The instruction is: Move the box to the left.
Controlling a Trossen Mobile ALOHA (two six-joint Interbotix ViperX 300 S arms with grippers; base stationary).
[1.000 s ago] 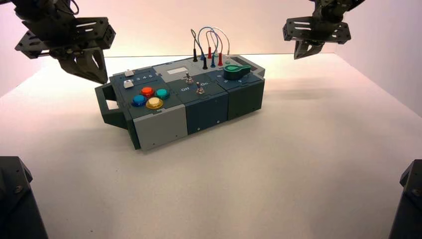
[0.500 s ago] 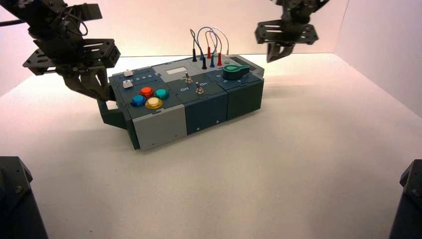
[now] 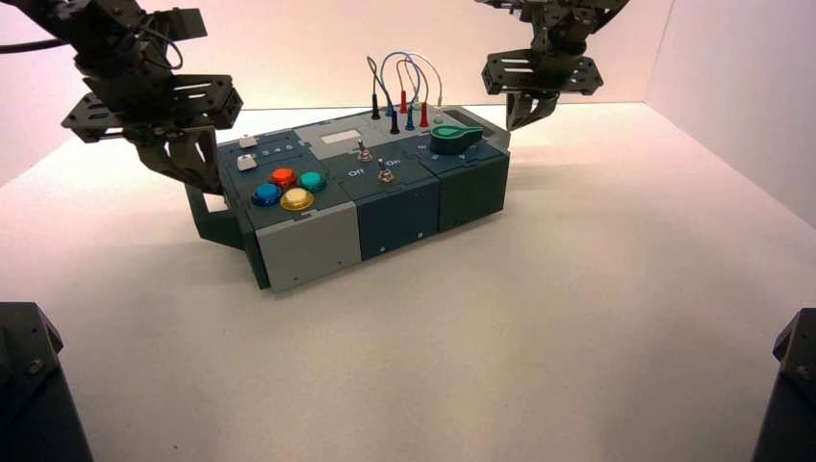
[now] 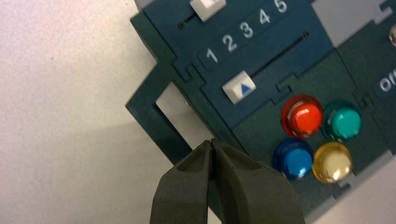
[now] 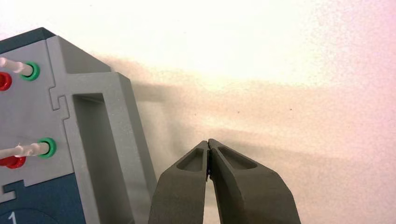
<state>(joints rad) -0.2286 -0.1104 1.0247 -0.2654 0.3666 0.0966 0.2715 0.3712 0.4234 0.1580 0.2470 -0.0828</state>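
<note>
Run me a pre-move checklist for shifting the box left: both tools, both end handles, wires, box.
1. Left tool at the box's left end: ok, it is over the dark handle there.
2. Right tool at the right end: ok, it is just outside the grey handle.
3. Fingertips together on both tools: ok, both are shut.
4. Either handle gripped: not ok, nothing is held between the fingertips.
5. Looped wires free of both tools: ok, they rise from the box's top, apart from either.
6. Contact between right tool and box firm enough to push: cannot tell.
</note>
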